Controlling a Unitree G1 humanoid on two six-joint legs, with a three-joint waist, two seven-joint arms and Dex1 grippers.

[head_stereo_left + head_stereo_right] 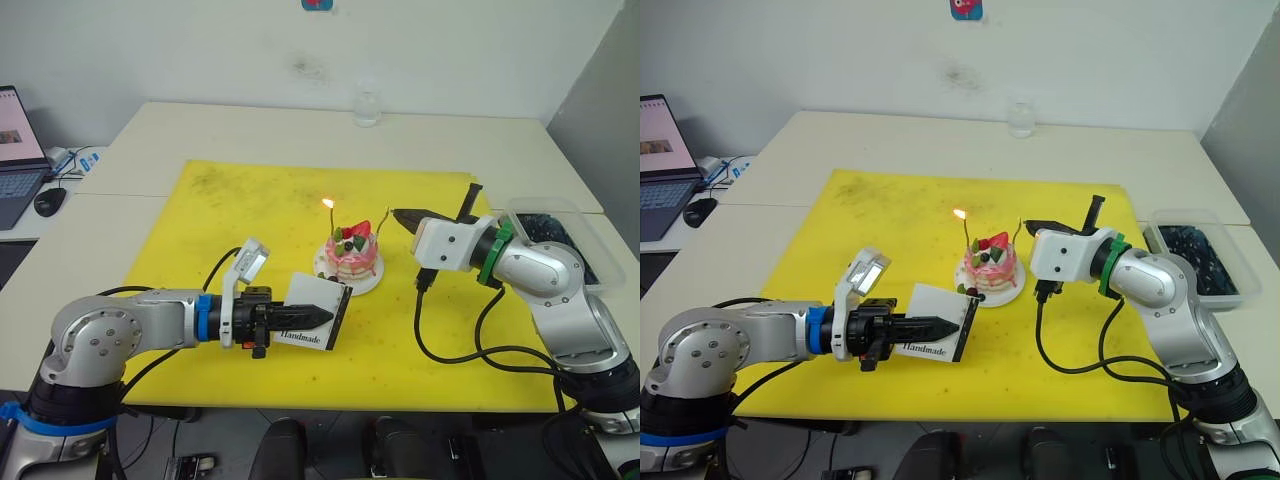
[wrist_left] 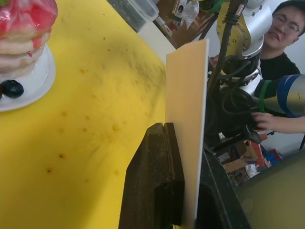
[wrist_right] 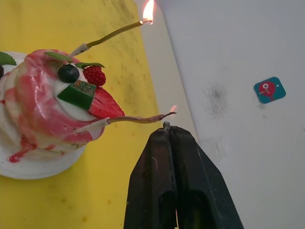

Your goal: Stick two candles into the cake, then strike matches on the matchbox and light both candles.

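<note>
Two candles (image 3: 114,33) in cake (image 1: 355,255), matchbox (image 1: 318,312) (reads "Handmade") in left gripper (image 1: 322,316)

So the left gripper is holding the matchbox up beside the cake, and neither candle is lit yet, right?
Not quite: one candle already burns, as the right wrist view shows. The rest holds: the left gripper holds the matchbox up beside the cake.

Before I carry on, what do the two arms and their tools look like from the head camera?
Both arms are silver-grey with rounded joints. The left arm has a blue ring at the wrist, the right arm a green one. Each wrist carries a white camera block, and each tool, left and right, has two black pointed fingers. Black cables loop from each wrist onto the yellow mat.
</note>
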